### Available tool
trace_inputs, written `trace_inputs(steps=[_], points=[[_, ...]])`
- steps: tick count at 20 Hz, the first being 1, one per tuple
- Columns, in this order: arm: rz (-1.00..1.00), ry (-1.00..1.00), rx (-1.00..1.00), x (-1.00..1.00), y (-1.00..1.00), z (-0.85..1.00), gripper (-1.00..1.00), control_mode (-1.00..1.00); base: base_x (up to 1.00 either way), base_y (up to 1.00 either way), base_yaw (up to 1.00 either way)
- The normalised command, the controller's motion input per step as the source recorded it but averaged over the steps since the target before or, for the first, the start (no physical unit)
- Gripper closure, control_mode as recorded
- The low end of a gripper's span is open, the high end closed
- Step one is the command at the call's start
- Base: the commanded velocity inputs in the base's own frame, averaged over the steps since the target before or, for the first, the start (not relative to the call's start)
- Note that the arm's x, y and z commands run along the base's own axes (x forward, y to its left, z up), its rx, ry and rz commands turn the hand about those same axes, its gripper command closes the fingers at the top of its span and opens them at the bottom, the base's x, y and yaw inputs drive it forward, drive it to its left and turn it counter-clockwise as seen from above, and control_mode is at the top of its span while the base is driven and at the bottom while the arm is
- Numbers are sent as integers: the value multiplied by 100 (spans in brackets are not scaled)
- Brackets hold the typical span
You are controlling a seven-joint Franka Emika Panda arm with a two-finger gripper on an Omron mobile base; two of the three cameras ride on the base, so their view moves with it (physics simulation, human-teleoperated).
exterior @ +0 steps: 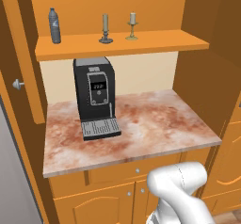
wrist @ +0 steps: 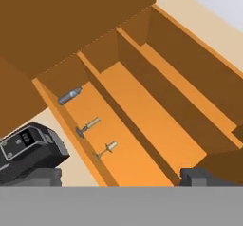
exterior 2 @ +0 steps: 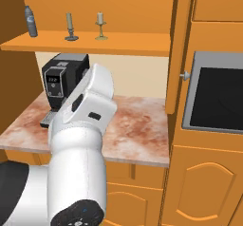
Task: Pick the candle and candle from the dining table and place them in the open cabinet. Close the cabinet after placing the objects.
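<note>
The olive candle (exterior: 105, 28) (exterior 2: 70, 26) on its dark round base and the pale candle (exterior: 132, 25) (exterior 2: 100, 25) on its brass holder stand upright side by side on the lowest shelf of the open cabinet (exterior: 155, 42) (exterior 2: 133, 44). The hand view looks up into the cabinet (wrist: 133, 106) at an angle, with the olive candle (wrist: 88, 126) and the pale candle (wrist: 107, 150) on that shelf. My gripper (wrist: 119, 175) is open and empty, well short of the candles. The dining table is out of view.
A grey-blue bottle (exterior: 55, 25) (exterior 2: 31, 21) (wrist: 70, 96) stands left of the candles. Below the shelf, a black coffee machine (exterior: 95, 96) (exterior 2: 59, 80) sits on the marbled counter (exterior: 155, 124). Both cabinet doors stand open: left door (exterior: 26, 53), right door (exterior 2: 178, 49). A built-in oven (exterior 2: 218, 97) is at the right.
</note>
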Motion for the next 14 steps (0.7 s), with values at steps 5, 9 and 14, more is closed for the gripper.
trace_inputs(steps=[5, 9, 14], points=[[0, -21, 0, 7, 0, -3, -100, -100, 0, 0, 0], [0, -22, 0, 0, -10, -1, -100, -100, 0, 0, 0], [0, -15, -1, 1, -27, -11, -100, -100, 0, 0, 0]])
